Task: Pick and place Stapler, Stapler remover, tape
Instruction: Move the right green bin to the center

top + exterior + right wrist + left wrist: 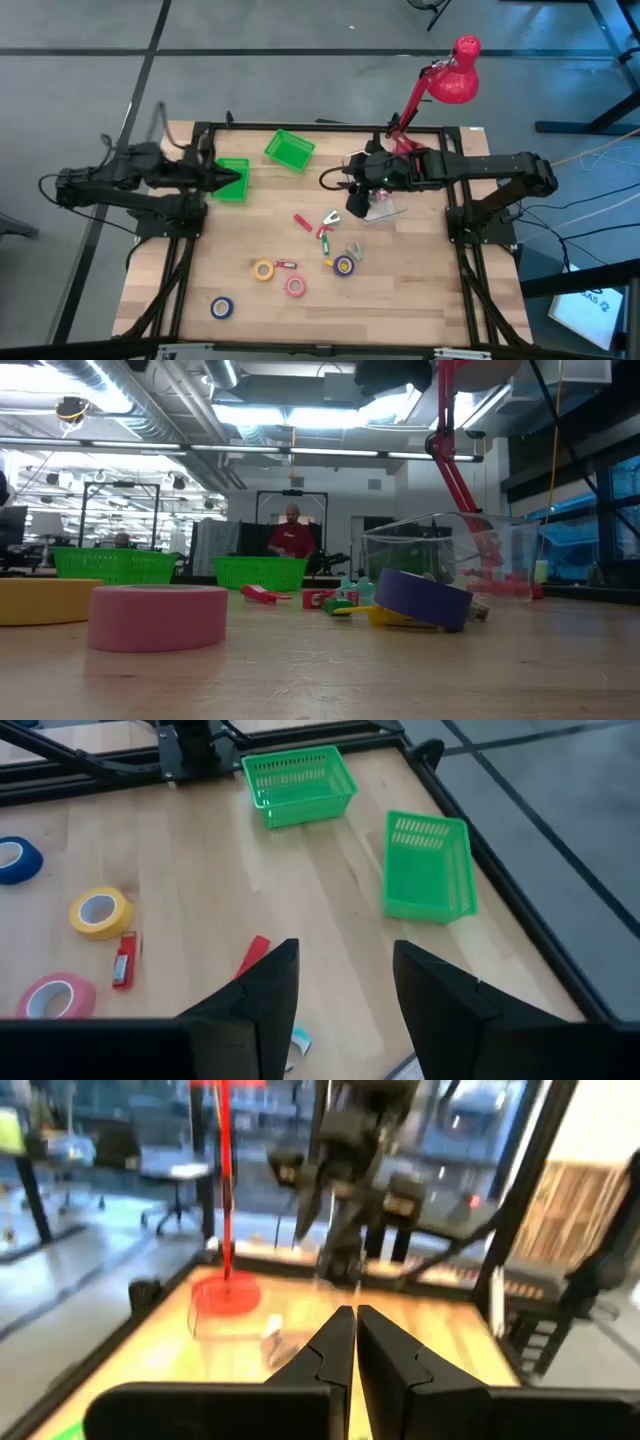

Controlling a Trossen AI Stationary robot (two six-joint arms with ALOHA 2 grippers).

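Tape rolls lie on the wooden table: yellow (264, 270), pink (295, 286), blue (222, 307) and a purple one (343, 265) leaning on small items. A small red stapler (124, 960) lies beside the yellow roll (100, 912). A red piece (302, 221) and a cluster of small green, red and grey items (326, 226) lie mid-table; which is the stapler remover I cannot tell. My right gripper (345, 990) hangs open above the table's far middle (356, 207), nothing between its fingers. My left gripper (353, 1342) is shut, raised over a green bin (232, 180).
A second green bin (290, 148) sits tilted near the far edge. A clear plastic container (385, 205) lies under my right arm, next to a red desk lamp (452, 80) at the far right. A person in red (291, 538) shows in the room behind.
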